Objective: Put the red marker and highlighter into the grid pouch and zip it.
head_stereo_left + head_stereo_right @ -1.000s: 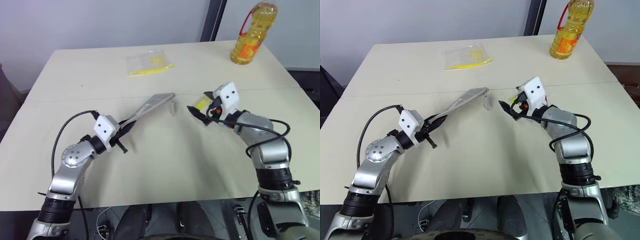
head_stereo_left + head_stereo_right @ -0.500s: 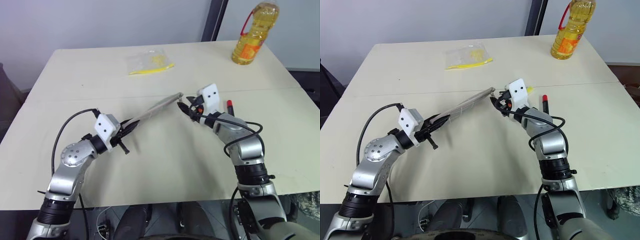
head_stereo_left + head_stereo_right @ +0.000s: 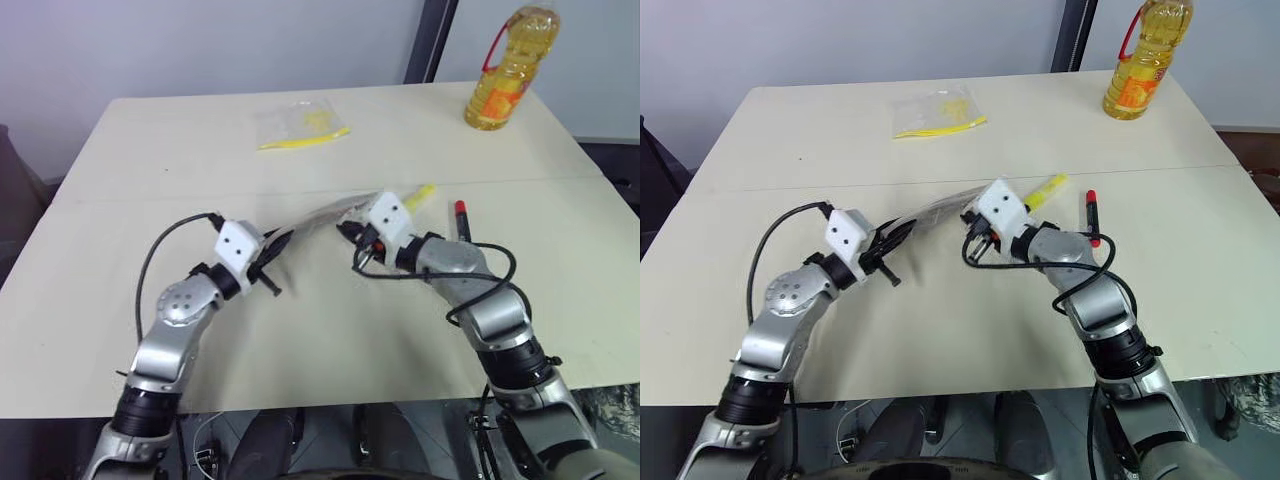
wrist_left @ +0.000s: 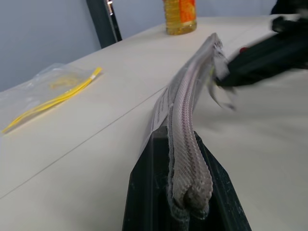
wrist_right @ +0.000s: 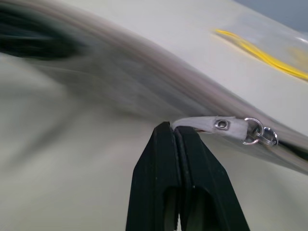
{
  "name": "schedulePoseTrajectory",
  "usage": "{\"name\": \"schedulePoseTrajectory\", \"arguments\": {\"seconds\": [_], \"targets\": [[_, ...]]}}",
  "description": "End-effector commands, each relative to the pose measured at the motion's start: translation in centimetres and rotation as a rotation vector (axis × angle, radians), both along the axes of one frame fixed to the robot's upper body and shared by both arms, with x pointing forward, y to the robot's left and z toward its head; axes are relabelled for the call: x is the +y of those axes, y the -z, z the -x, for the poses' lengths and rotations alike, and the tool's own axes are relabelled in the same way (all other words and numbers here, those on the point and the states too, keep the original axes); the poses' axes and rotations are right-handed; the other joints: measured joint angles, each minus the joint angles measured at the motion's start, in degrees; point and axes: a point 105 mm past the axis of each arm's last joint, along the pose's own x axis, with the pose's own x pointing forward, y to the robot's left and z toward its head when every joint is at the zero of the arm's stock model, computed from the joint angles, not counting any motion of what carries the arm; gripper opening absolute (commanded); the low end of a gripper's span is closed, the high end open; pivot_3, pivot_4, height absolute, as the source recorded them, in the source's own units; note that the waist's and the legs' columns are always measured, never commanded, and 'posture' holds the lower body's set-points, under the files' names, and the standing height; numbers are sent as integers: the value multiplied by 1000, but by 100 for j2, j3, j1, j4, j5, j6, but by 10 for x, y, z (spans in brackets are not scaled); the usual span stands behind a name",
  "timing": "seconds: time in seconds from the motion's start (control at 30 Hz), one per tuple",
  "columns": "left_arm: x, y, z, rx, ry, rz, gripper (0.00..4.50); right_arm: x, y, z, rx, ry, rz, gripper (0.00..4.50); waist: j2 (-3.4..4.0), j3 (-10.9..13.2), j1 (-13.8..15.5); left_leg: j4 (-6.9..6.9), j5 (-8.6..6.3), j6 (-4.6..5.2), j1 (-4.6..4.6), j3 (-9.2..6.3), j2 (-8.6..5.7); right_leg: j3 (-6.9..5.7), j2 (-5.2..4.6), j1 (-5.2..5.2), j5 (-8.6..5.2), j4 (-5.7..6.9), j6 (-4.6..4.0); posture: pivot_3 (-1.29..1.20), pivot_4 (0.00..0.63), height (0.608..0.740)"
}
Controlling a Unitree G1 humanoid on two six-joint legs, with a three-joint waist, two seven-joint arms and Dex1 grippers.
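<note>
Grey checked pouch held up between both grippers, pens not yet inside.

Neither pen is packed: the highlighter (image 3: 1045, 190) and the red marker (image 3: 1091, 214) lie side by side on the worktop (image 3: 940, 330) toward its right edge, just past the right arm, so loading and zipping are both left to do. The grid pouch (image 3: 930, 212) hangs clear of the worktop near its middle, edge-up, its long axis running from the left gripper (image 4: 185, 192), whose jaws are clamped on one end, toward the far right corner. The right gripper (image 5: 174, 132) has its jaws pressed together on the white zipper pull (image 5: 216, 124) at the pouch's other end, probably to open the zip.
</note>
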Motion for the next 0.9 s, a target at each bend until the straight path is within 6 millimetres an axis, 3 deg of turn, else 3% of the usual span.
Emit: {"name": "schedulePoseTrajectory", "arguments": {"seconds": [0.03, 0.2, 0.4, 0.57, 0.67, 0.83, 0.9], "targets": [[-15, -3, -7, -19, -12, -1, 0, 21, -13, 19, -71, -126, 18, 51, -2, -1, 0, 1, 0, 0, 0, -1, 1, -2, 1, 2, 0, 0, 0, 0, 150, 740], [-35, 0, -17, -12, -5, 1, 0, 35, -13, 33, -75, -210, 47, 51, -4, 0, -1, 1, 0, 0, 0, -2, 0, -4, 1, 2, 0, 0, 1, 0, 150, 740], [-38, 2, -31, -18, -40, -2, 0, 37, -14, 39, -76, -230, 61, 51, -5, 0, 4, 4, 0, 0, 0, -3, 0, -6, 1, 4, 0, 0, 1, 0, 150, 740], [-37, -3, -36, -41, -54, 7, 0, 28, -16, 35, -75, -193, 65, 51, -6, 1, 2, 7, 0, 0, 0, -4, -1, -7, 1, 5, 0, 0, 2, 0, 150, 740], [-23, -5, -38, -51, -94, 9, 0, 2, -17, 15, -38, -52, 34, 937, -6, 1, -2, 7, 0, 0, 0, -4, 0, -7, 1, 4, 0, 0, 2, 0, 150, 740], [0, -8, -37, -74, -146, -5, 0, -55, -24, -30, -28, 290, -41, 3368, -6, 1, -5, 10, 0, 0, 0, -4, 0, -7, 2, 7, 1, 0, 1, 0, 150, 740], [11, -8, -35, -80, -171, -5, 0, -83, -22, -51, -6, 488, -95, 3368, -6, 1, -17, 10, 0, 0, 1, -3, 0, -6, 2, 6, 1, 1, 1, 0, 150, 740]]}}
